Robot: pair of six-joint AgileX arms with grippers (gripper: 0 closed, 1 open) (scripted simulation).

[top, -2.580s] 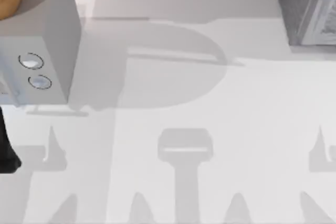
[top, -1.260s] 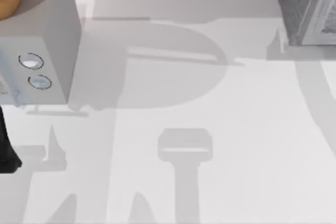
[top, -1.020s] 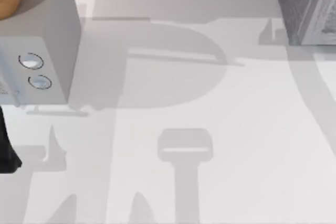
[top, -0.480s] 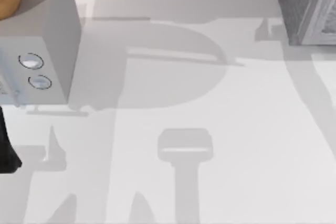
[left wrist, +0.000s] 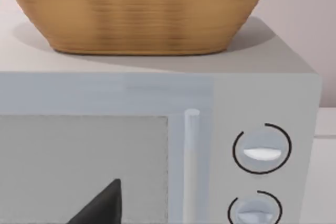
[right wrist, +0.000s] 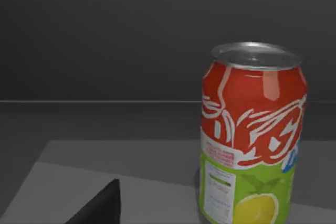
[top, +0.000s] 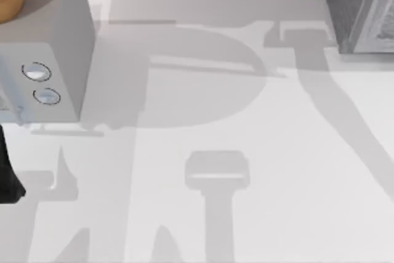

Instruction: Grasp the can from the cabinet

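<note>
Can [right wrist: 251, 140] stands upright on the cabinet's [top: 360, 7] dark shelf, nothing blocking it. Basket [left wrist: 139, 11] tops the microwave [left wrist: 262, 93], upper left. White worktop [top: 246, 170]. Can't tell either claw's state.

The dark-grey speckled cabinet [top: 357, 4] is cut off by the top view's upper and right edges. The red, white and green printed can [right wrist: 251, 140] loses its base at the right wrist view's lower edge. The woven tan basket [left wrist: 139, 11] and the light-grey two-dial box [left wrist: 262, 93] run past the frame.
</note>
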